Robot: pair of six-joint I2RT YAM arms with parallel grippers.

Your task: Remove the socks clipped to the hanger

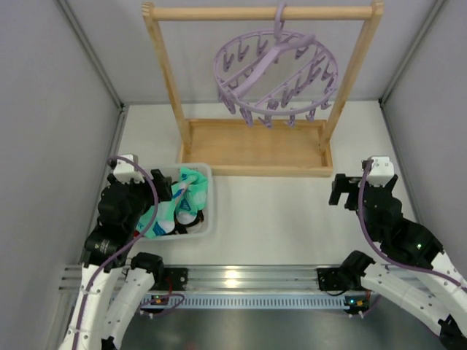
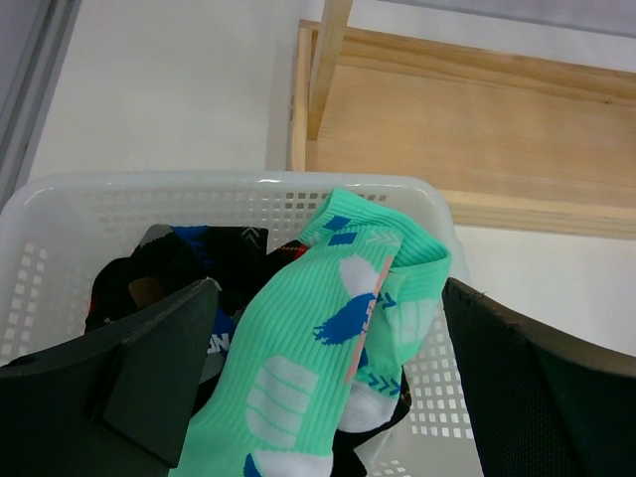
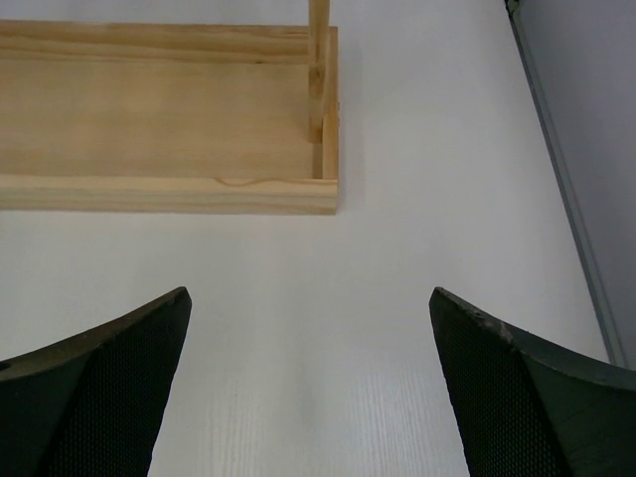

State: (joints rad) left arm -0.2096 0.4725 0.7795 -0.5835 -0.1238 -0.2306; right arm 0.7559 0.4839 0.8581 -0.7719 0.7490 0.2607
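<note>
Directly above the basket (image 2: 229, 181), you are holding the left gripper (image 2: 328, 298) with its fingers spread wide, clamping nothing. The teal-mint sock (image 2: 298, 348) is lying loose below them, draping over a dark sock (image 2: 214, 248), its cuff reaching toward the basket's far rim. Well to the right of the basket, you are hovering the right gripper (image 3: 309, 294) over bare table (image 3: 397, 248), its fingers likewise parted and empty. Beyond the basket the wooden frame (image 1: 255, 146) is standing, and from its rail, farther off and higher than the basket, the hanger (image 1: 277, 69) is hanging tilted, its clips looking bare. Judging by that, you are finishing a drop-off and nearing the end of the job: the next move is asking you to move the left arm away from above the basket, then check the clips. Only the top view is showing the hanger; only the left wrist view is showing the sock free of the fingers.
</note>
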